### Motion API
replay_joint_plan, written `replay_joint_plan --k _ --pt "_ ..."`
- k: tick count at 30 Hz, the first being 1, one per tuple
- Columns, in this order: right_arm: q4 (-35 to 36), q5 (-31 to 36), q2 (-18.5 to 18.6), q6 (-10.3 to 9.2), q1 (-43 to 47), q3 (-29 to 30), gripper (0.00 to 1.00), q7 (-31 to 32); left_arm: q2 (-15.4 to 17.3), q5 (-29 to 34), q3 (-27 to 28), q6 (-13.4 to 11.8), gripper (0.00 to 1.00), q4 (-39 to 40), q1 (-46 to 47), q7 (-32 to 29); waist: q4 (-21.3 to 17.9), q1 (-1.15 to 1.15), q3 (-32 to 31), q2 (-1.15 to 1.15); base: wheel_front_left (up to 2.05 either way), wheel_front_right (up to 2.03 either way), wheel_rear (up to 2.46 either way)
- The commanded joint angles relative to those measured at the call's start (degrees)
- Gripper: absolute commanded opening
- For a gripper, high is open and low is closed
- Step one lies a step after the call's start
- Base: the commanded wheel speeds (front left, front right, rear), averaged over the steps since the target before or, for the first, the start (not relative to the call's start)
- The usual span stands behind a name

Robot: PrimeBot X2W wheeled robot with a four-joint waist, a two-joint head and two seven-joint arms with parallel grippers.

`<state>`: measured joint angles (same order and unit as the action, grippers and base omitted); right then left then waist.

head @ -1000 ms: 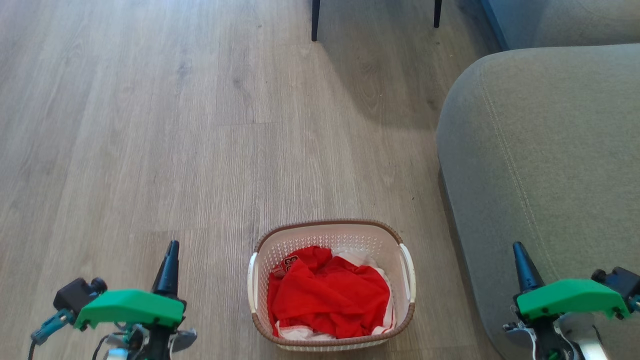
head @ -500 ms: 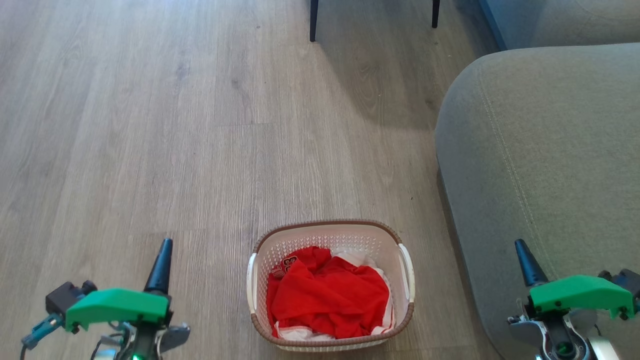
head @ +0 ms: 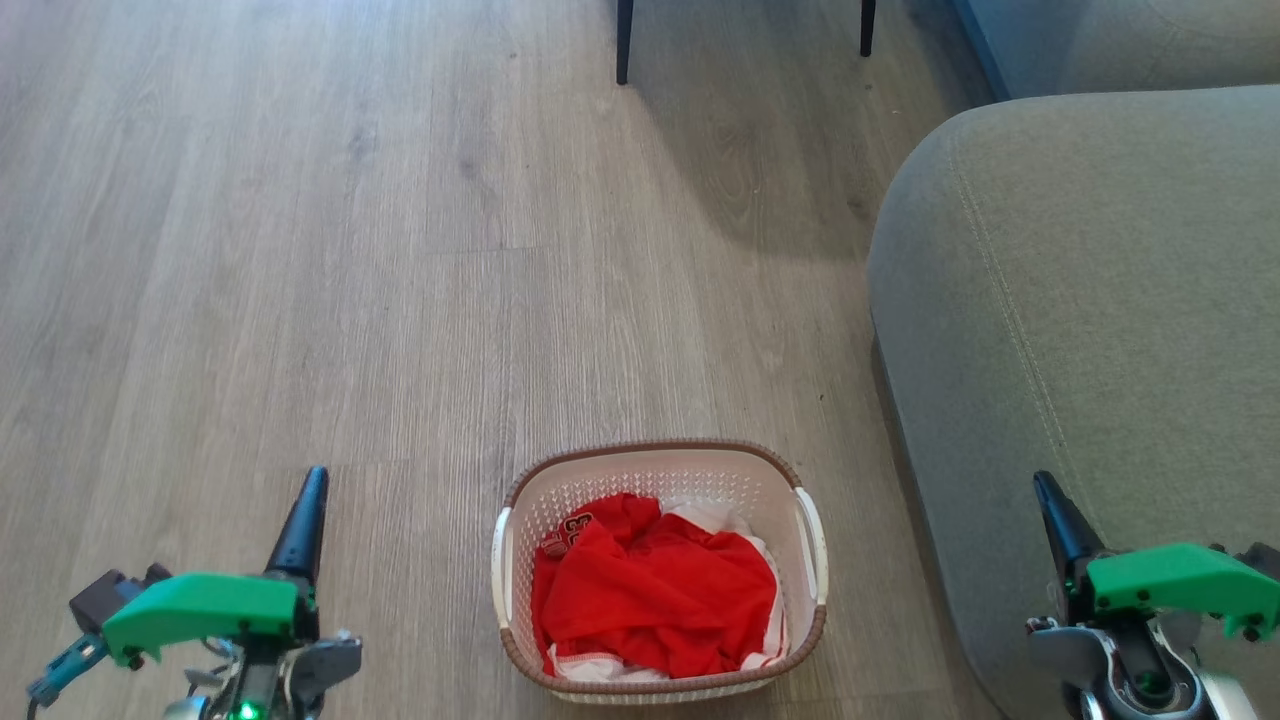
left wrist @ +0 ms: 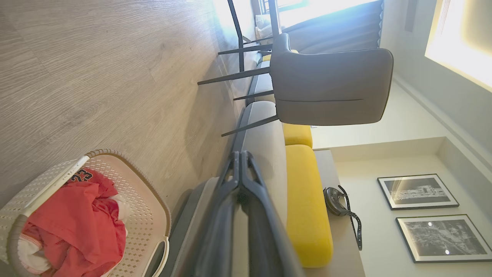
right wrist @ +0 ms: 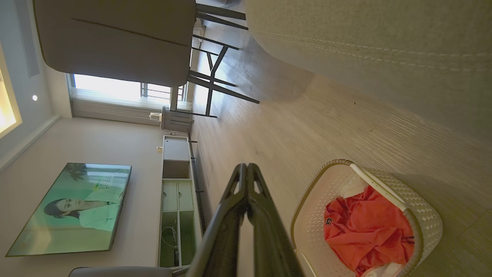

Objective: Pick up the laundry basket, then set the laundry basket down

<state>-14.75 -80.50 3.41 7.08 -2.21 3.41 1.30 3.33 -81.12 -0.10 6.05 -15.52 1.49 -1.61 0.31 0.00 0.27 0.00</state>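
Laundry basket [head: 655,446] holds red garment [head: 655,590].
We note left gripper [head: 316,478] at its 9 o'clock, right gripper [head: 1045,485] at 3, both closed, empty.

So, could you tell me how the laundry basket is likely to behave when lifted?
The laundry basket looks like perforated plastic, so probably light and slightly flexible. The red clothing inside is soft and piled, likely adding little weight. Lifted by one handle, it would probably tilt.

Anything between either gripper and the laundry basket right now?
Nothing visible. Bare floor separates the shut left gripper from the laundry basket. The shut right gripper shows against the sofa, with open floor toward the basket in its wrist view.
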Motion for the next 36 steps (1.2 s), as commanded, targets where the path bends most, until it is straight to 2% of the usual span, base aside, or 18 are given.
replay_joint_plan --k 1,19,36 --pt "1.6 -1.7 0.9 0.35 -2.8 -0.6 0.00 0.5 0.8 -1.6 2.2 0.7 0.00 1.7 3.6 -0.5 0.0 0.00 0.0 0.00 0.00 0.00 0.00" --pt "0.8 -13.3 0.9 0.41 -3.8 1.2 0.00 3.6 0.7 -12.3 5.1 1.4 0.00 1.5 4.6 -3.6 -0.3 0.00 -0.1 0.00 0.00 0.00 0.00" --pt "0.8 -13.0 0.6 0.41 -3.8 1.6 0.00 3.9 0.5 -12.1 5.4 1.4 0.00 1.5 4.6 -3.9 -0.3 0.00 -0.1 0.00 0.00 0.00 0.00"
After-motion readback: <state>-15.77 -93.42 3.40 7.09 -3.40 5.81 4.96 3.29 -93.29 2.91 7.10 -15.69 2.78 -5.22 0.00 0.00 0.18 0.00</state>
